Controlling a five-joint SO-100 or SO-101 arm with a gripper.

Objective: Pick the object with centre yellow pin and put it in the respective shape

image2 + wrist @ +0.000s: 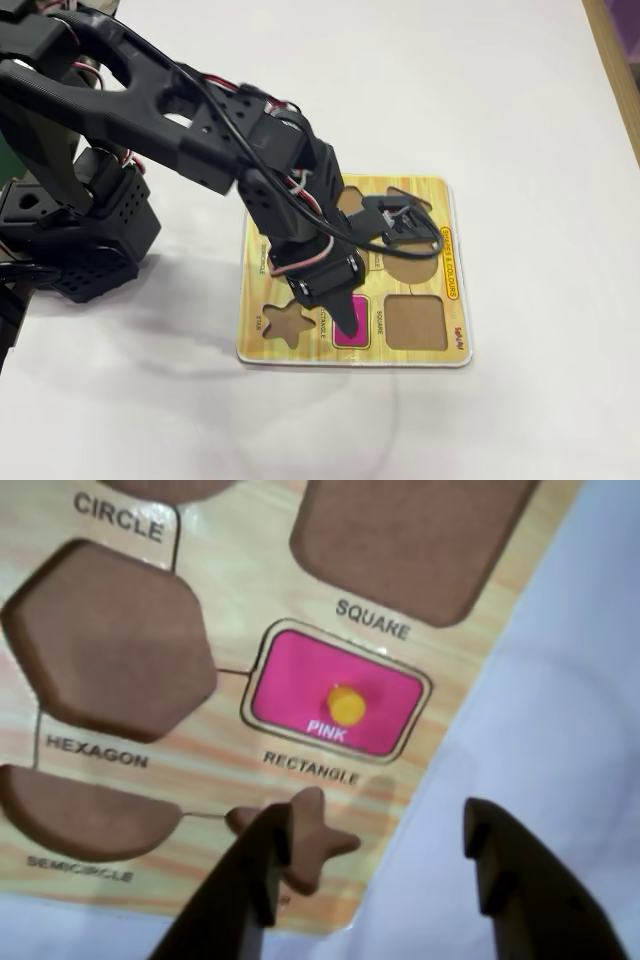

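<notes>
I see the pink rectangle (335, 692) already seated in its recess; my end effector (385, 865) hangs released, so next I retreat.

The empty square recess (400, 540) shows bare brown fibreboard in the wrist view. Left of it and lower sits the hexagon recess (110, 640), also empty. The semicircle recess (85, 815) lies further down-left of the square recess, and the star recess (300, 840) lies below it. A sliver of the circle recess (165, 488) shows to the square recess's upper left. In the fixed view, the white bench (520, 120) spreads all round the square recess, and a wooden strip (615, 60) runs well up-right of it.
</notes>
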